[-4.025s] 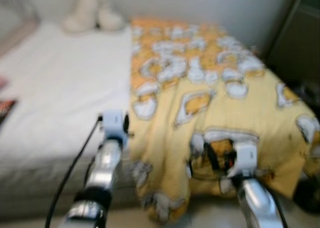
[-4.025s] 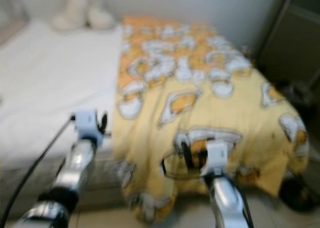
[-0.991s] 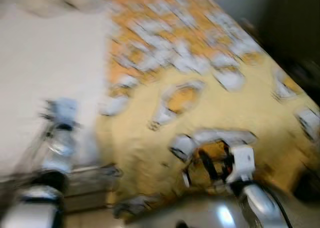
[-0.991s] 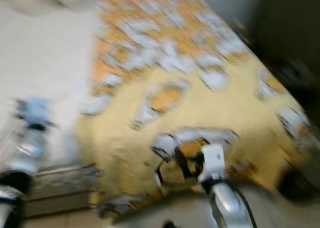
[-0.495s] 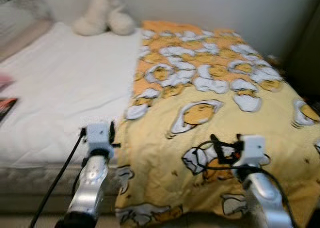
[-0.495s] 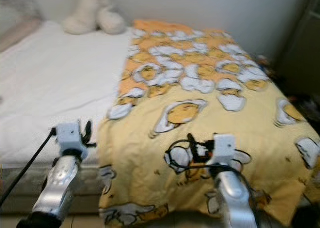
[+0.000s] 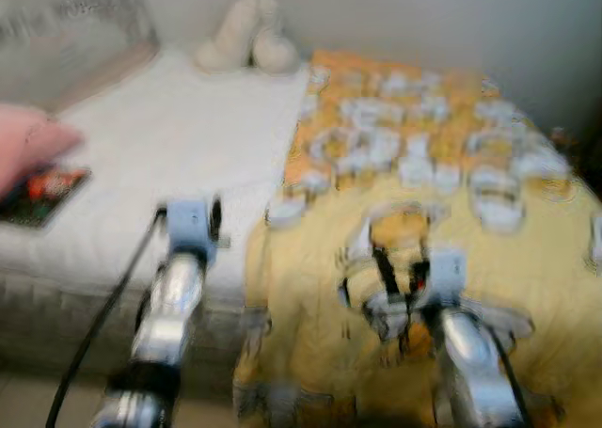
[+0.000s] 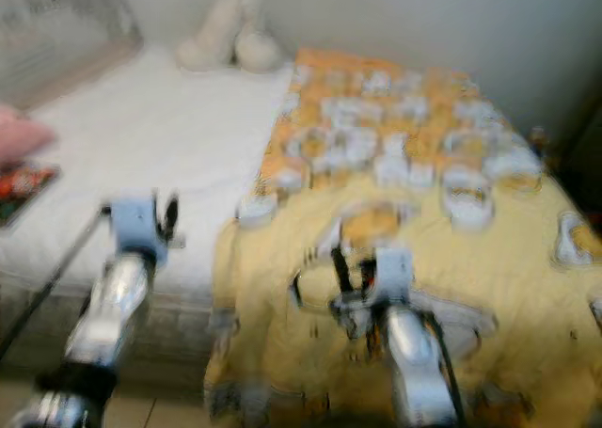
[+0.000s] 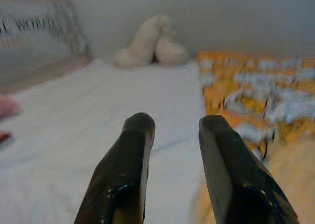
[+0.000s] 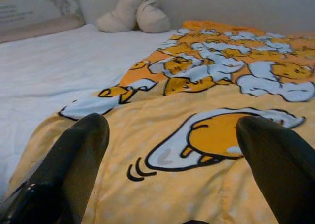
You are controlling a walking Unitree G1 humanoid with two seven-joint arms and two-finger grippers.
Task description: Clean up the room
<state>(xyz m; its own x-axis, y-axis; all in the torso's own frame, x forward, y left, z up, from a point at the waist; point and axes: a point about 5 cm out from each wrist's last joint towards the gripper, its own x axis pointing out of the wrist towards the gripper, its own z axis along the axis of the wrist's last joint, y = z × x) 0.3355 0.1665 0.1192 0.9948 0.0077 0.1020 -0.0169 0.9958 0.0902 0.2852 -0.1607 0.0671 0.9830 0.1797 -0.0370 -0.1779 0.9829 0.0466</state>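
1. Bed (image 7: 141,165) across the head views, white sheet bare on the robot's left half, head views blurred
2. Blanket (image 10: 206,150), yellow with orange-and-white cartoon prints, spread over the right half of the bed and hanging over the near edge
3. Pillow (image 9: 29,27) with a grey pattern at the far left corner of the bed, against the wall
4. Plush toy (image 10: 135,10), cream, at the head of the bed by the wall, just left of the blanket's far corner
5. Left gripper (image 9: 170,128) raised over the bare sheet near the bed's front edge, fingers (image 9: 133,155) slightly apart, nothing between them
6. Right gripper (image 10: 172,123) low over the blanket's near part, fingers (image 10: 74,150) spread wide, nothing between them
7. Pink thing (image 7: 28,150) at the left edge of the bed, too blurred to tell what
8. Flat dark item (image 7: 42,193) with red on it, just beside the pink thing, on the sheet
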